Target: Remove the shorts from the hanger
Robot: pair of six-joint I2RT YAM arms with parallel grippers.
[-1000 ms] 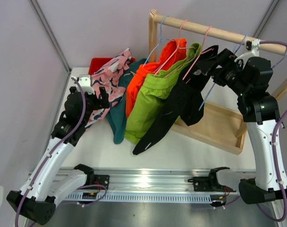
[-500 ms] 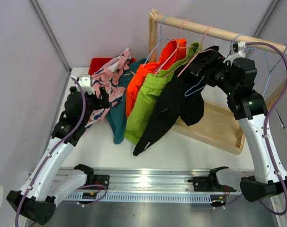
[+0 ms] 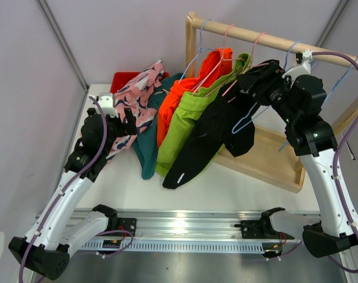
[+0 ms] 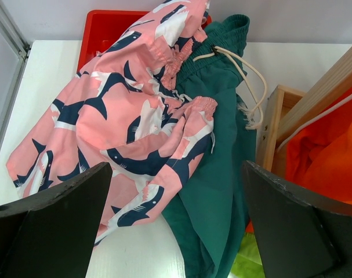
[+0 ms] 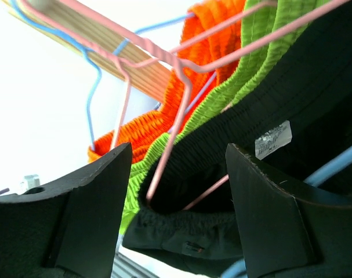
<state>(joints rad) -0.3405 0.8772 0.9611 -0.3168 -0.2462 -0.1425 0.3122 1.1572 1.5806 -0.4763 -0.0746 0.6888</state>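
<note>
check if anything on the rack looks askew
Yes: the black shorts hang lopsided on a tilted pink hanger, waistband up by the right end effector, one leg trailing diagonally toward the table.

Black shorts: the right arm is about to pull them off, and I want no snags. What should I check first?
Right end effector open: ok.
Black shorts waistband between its fingers: ok.
Pink hanger wire outside the grip: not ok, it crosses between the fingers.
Green shorts clear of the pull: cannot tell; they lie against the black pair.
Left end effector open, out of the way: ok, above the patterned shorts.
</note>
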